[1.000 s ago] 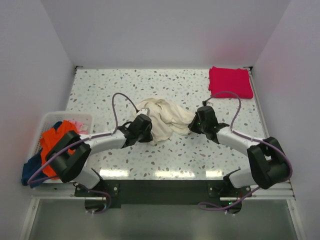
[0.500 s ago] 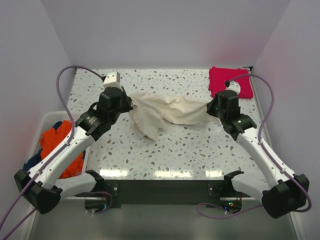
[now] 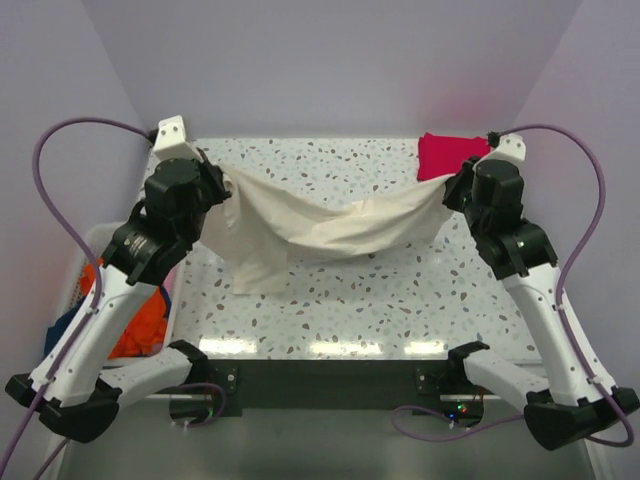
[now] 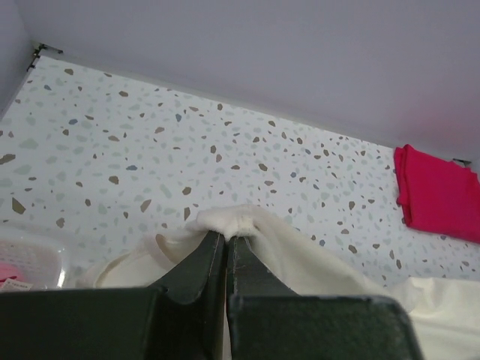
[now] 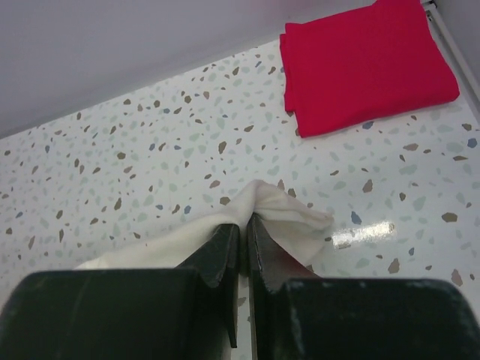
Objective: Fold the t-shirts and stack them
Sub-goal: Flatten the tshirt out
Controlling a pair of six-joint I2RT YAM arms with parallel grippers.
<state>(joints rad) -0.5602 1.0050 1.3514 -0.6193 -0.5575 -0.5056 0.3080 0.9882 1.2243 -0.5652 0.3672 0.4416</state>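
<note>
Spread-out step, prob.: holds cream soft cloth t-shirt [image 3: 300,225] stretched, L & R jaws pinched shut on its edges; next needs laying flat on speckled table [image 3: 400,300].

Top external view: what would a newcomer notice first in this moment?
The cream t-shirt hangs stretched and sagging over the table, pinched at one end by the left hand and at the other by the right hand. Next, a folded magenta-red t-shirt lies at the far right corner, and an orange t-shirt sits in the white basket at the left edge.
</note>
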